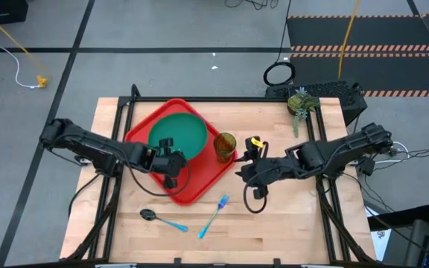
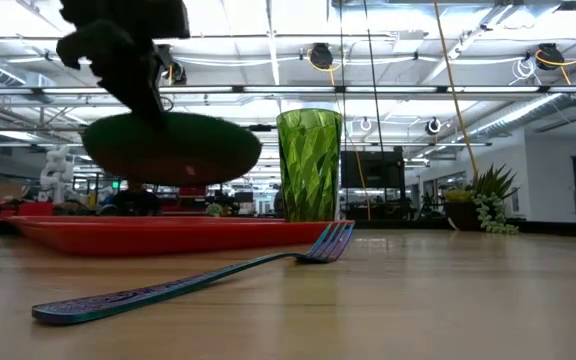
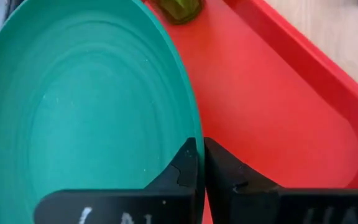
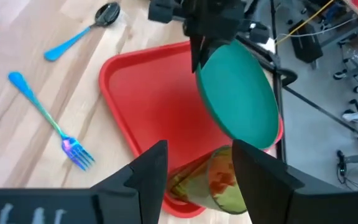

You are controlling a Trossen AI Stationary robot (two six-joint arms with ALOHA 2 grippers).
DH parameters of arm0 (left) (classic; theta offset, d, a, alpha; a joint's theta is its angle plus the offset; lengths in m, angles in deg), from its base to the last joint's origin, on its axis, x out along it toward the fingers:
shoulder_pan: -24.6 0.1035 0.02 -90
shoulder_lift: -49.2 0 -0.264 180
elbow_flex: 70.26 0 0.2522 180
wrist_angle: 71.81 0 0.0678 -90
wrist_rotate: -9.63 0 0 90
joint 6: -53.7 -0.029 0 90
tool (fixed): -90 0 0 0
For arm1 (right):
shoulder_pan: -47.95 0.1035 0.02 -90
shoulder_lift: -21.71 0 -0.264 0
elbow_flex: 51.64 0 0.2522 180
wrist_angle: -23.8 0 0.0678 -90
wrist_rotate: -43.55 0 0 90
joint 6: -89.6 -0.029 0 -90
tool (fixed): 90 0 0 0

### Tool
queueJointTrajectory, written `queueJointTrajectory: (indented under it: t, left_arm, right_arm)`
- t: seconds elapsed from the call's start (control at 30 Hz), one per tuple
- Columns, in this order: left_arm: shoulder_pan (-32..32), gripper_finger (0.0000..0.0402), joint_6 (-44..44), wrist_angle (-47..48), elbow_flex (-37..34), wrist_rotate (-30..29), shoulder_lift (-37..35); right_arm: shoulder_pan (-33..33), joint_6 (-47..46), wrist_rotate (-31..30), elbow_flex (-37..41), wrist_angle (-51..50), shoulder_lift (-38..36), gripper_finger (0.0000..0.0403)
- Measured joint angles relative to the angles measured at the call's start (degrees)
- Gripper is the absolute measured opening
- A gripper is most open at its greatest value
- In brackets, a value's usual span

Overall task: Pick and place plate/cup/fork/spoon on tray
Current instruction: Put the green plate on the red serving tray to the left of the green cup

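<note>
The dark-green plate (image 1: 181,130) hangs over the red tray (image 1: 192,186), held by my left gripper (image 1: 168,156), which is shut on it. The olive-green cup (image 1: 225,146) stands upright on the tray's right corner. My right gripper (image 4: 197,168) is open just to the right of the cup, high above the table and clear of it. The light-blue fork (image 1: 214,214) and the dark-bowled spoon (image 1: 159,217) lie flat on the table in front of the tray. My left gripper pinches the plate's rim (image 3: 188,127) on its near side between the two fingers, one on the upper face and one outside it. The fingers come slanting down from the table's near left. The plate (image 2: 173,148) is lifted clear above the tray (image 2: 168,235).
A small potted plant (image 1: 302,104) stands at the table's far right corner. Bare wood lies to the right of the tray and along the near edge around the fork (image 2: 198,285).
</note>
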Motion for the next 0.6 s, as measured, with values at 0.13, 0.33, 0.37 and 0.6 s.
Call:
queueJointTrajectory:
  t: [0.13, 0.33, 0.37, 0.6]
  left_arm:
    - [-0.04, 0.0012, 2.9, -4.32, -3.42, 0.06, 0.0]
    - [-0.7, 0.0008, 2.52, -9.54, -7.14, 1.44, 0.04]
    - [-0.72, 0.0007, 2.35, -10.05, -7.47, 1.46, 0.04]
    - [-0.81, 0.0014, 0.02, -16.19, -11.29, 1.33, 0.04]
  right_arm:
    - [0.0, 0.52, -0.07, 3.61, 1.74, -0.59, 0.0171]
    - [0.73, 2.81, -0.12, 5.81, 6.44, -2.65, 0.0171]
    - [0.87, 2.62, -0.07, 5.8, 6.74, -3.3, 0.0171]
    - [2.19, -0.48, -0.05, 5.8, 7.43, -6.26, 0.0171]
